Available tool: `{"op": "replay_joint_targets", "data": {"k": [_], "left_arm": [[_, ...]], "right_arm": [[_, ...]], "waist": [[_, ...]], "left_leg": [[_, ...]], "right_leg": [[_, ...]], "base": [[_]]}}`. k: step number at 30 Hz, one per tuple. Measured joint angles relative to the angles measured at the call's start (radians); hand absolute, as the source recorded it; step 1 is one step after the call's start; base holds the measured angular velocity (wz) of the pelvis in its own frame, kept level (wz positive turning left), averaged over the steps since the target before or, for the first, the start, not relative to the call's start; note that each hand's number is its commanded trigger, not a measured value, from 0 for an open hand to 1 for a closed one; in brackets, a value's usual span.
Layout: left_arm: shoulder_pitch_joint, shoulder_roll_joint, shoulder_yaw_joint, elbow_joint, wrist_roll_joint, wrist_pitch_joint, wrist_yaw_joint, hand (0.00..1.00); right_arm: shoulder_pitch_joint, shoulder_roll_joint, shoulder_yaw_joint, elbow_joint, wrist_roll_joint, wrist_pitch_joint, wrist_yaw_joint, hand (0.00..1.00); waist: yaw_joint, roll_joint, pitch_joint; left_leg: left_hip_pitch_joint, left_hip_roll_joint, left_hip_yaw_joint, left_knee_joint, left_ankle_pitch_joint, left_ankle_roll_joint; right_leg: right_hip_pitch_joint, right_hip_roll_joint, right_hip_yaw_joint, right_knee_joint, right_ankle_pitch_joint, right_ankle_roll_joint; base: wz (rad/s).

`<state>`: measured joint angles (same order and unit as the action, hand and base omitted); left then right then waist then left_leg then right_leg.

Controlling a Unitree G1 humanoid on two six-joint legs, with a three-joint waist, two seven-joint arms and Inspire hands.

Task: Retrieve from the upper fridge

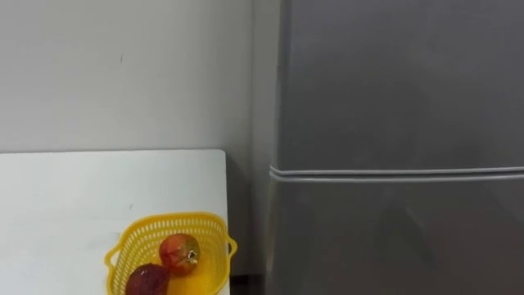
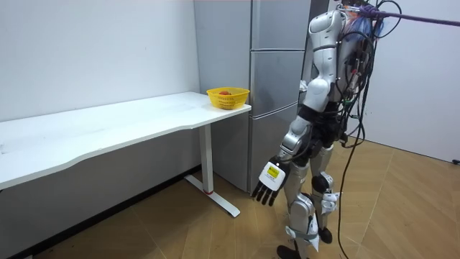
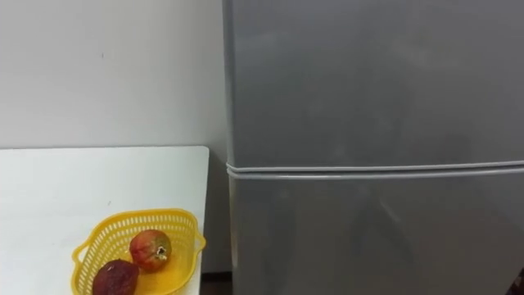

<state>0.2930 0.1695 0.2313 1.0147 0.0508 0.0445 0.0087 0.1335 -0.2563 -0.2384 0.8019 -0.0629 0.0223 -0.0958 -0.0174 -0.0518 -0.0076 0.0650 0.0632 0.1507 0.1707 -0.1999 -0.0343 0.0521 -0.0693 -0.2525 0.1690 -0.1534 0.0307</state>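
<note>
Grey two-door metal fridge [image 1: 393, 176] is set against the white wall [image 1: 123, 74], with the upper door [image 1: 401, 82] over the lower door [image 1: 401, 238]. White rectangular table [image 1: 82, 197] is placed just left of it, apart by a narrow gap. Yellow perforated plastic basket [image 1: 164, 218] is set on the table corner nearest the fridge. Two fruits are held in it: round red-yellow fruit [image 1: 179, 250] behind, dark red fruit [image 1: 147, 280] in front-left, touching. Robot is stationed before the fridge.

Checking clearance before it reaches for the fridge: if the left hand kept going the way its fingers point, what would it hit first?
Probably the floor. The left hand hangs open, fingers aimed down, nothing beneath them. The table foot looks off that line, though depth is unclear.
</note>
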Motion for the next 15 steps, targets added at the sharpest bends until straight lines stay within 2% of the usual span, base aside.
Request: {"op": "replay_joint_targets", "data": {"k": [7, 12, 15], "left_arm": [[-0.019, 0.000, -0.002, 0.040, 0.002, -0.007, -0.001, 0.00], [-0.018, -0.002, -0.019, 0.042, 0.002, -0.007, 0.000, 0.00], [-0.025, -0.002, -0.020, 0.061, 0.002, -0.011, 0.001, 0.00]], "right_arm": [[-0.002, 0.007, 0.064, 0.160, -0.007, -0.014, 0.043, 0.00], [-0.002, 0.056, 0.070, 0.255, -0.026, -0.019, 0.057, 0.00], [-0.007, 0.066, 0.091, 0.293, -0.029, -0.027, 0.075, 0.00]], "waist": [[0.017, 0.013, 0.0006], [0.023, 0.013, 0.0041], [0.022, 0.015, 0.0052]], "left_leg": [[0.001, 0.000, 0.000, -0.001, 0.000, 0.000], [0.001, -0.001, -0.001, -0.001, 0.000, 0.000], [0.003, -0.001, -0.001, -0.001, 0.000, 0.000]], "right_leg": [[0.001, -0.001, 0.001, -0.001, -0.001, 0.001], [0.003, -0.001, -0.001, -0.001, -0.001, 0.001], [0.006, -0.001, -0.001, -0.001, -0.001, 0.001]], "base": [[0.00], [0.00], [0.00]]}}
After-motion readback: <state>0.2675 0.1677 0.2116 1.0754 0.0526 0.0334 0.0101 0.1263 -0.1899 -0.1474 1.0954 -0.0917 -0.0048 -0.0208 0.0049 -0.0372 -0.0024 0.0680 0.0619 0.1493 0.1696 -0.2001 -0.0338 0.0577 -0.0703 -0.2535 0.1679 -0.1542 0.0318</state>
